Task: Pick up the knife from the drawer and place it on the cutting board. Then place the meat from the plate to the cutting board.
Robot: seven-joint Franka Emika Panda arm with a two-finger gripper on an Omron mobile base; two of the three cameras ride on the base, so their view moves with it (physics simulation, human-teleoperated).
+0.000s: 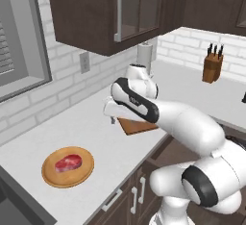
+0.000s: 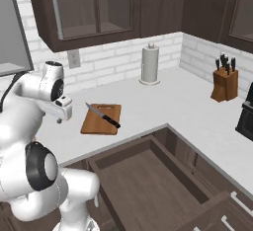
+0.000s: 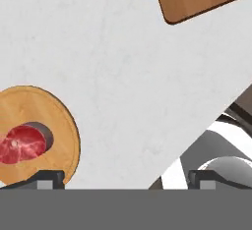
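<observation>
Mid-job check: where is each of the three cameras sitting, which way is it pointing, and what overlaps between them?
Left base view: behind the arm's left, facing the counter; plate with meat; white arm at lower right.
Right base view: behind its right, facing cutting board, knife, open drawer; arm at left.
Hand view: looks down on the counter; fingertips at bottom.
Shared: hand and left views show plate and meat; both base views show the knife block.
</observation>
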